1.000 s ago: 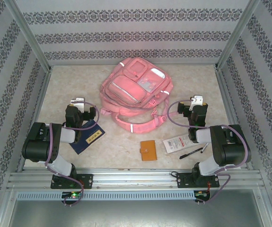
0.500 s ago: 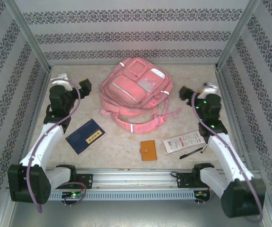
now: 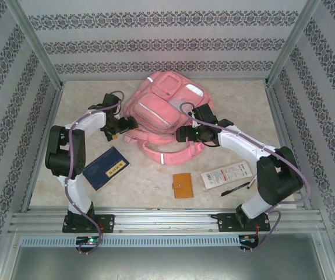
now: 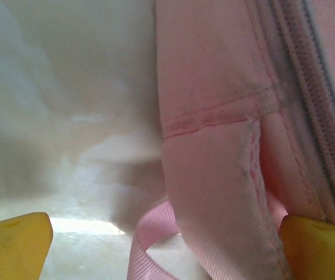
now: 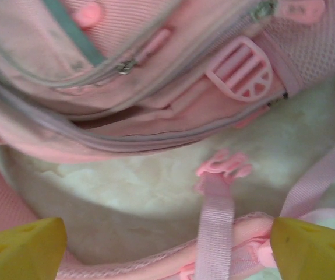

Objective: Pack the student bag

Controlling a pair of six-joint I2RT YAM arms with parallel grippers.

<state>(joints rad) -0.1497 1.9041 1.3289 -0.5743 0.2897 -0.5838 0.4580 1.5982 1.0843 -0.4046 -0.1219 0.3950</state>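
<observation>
Table (image 3: 155,175): pale marbled top inside patterned walls, with everything lying on it.
Student bag (image 3: 164,108): lies flat at the far middle of the table, front pockets up and pink straps trailing toward the near side.
Left gripper (image 3: 122,124): just beside the bag's left edge. The yellow fingertips (image 4: 16,242) stand wide apart, with the bag's pink side panel and a strap loop between them. Nothing is clamped, and I cannot tell whether they touch the fabric.
Right gripper (image 3: 184,134): at the bag's near right side, over the straps. Its jaws are spread wide and grip nothing. Zips, a pink buckle and a webbing strap lie in front of it.
Blue booklet (image 3: 105,168): near left, apart from the bag.
White packet (image 3: 226,176): near right.
Orange wallet (image 3: 183,185): near middle, between booklet and packet.
Black pen (image 3: 235,189): just beside the packet's near edge.
</observation>
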